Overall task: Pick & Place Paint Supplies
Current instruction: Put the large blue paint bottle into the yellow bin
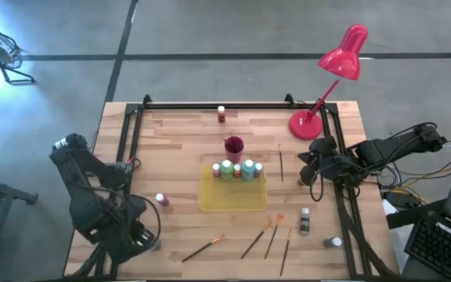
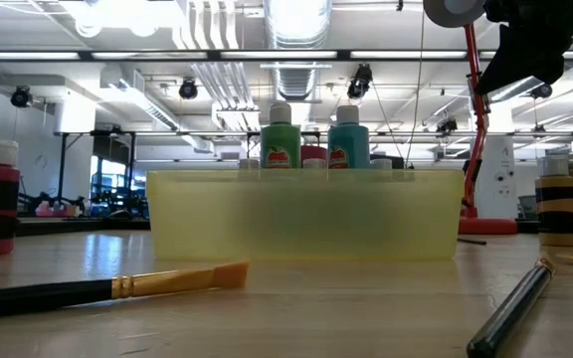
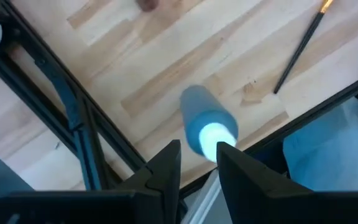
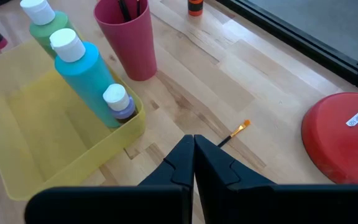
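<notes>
I count five bottles in the yellow tray (image 1: 210, 202), five brushes on the table. My left gripper (image 3: 197, 163) is part open above a blue bottle (image 3: 207, 123) at the table's near-left corner; right gripper (image 4: 194, 155) closed, empty.

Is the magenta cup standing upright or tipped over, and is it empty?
Upright and not empty. The magenta cup stands on its base beside the yellow tray, and dark handles stick out of its mouth.

My high camera looks down at a slant on the whole desk (image 1: 178, 141). My low one sits at desk level, close in front of the tray (image 2: 306, 214), mid-frame. Both wrist cameras angle down closely; the right shares the tray.
</notes>
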`<state>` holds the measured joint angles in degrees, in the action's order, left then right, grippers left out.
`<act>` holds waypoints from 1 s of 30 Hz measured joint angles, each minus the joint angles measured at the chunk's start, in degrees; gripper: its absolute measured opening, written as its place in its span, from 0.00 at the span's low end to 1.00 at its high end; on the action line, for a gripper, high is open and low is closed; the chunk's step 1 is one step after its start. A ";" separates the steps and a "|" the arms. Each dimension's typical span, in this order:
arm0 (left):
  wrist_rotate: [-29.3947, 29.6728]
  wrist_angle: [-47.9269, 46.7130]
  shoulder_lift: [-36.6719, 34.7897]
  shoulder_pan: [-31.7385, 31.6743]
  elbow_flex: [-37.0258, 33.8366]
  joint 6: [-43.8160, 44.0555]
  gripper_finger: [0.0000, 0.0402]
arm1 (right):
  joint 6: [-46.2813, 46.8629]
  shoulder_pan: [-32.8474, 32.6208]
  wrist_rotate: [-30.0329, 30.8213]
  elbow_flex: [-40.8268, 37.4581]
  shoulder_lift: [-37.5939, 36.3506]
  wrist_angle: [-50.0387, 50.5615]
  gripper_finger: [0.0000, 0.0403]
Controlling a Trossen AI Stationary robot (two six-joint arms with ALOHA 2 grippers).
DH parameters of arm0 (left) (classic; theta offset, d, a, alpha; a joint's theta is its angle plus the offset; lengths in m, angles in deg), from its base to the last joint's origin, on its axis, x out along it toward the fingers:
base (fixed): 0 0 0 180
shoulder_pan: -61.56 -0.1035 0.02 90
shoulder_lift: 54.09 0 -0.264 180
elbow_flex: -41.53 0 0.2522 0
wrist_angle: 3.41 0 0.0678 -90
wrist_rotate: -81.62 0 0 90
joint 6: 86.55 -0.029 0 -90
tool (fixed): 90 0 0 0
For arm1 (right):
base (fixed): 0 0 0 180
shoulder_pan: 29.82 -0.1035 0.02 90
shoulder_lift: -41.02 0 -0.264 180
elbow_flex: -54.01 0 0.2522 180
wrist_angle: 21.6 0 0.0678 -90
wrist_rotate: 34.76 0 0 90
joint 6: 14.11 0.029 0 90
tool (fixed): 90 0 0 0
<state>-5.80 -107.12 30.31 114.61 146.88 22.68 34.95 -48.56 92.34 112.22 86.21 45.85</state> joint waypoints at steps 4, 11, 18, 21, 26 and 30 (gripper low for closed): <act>-0.12 1.76 2.26 0.03 0.55 0.00 0.27 | -0.02 0.01 0.00 0.00 0.00 -0.01 0.02; -1.07 2.21 4.97 -0.01 1.17 -2.81 0.27 | -0.01 0.00 0.01 0.00 0.00 -0.01 0.02; -0.06 2.91 5.99 -0.01 1.06 -4.16 0.27 | -0.02 0.01 0.02 -0.02 0.00 -0.01 0.02; -0.06 2.89 6.40 -0.06 1.06 -4.48 0.27 | -0.01 0.01 0.00 0.00 0.00 -0.01 0.02; -1.45 1.88 6.58 -0.06 1.05 -4.28 0.27 | -0.02 0.01 0.01 0.00 0.00 -0.01 0.02; -1.61 -0.13 6.49 -0.03 2.28 -2.64 0.27 | 0.00 0.01 0.02 0.00 0.00 0.01 0.02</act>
<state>-7.40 -107.25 36.81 114.57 149.16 20.04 34.95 -48.54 92.37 112.21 86.21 45.85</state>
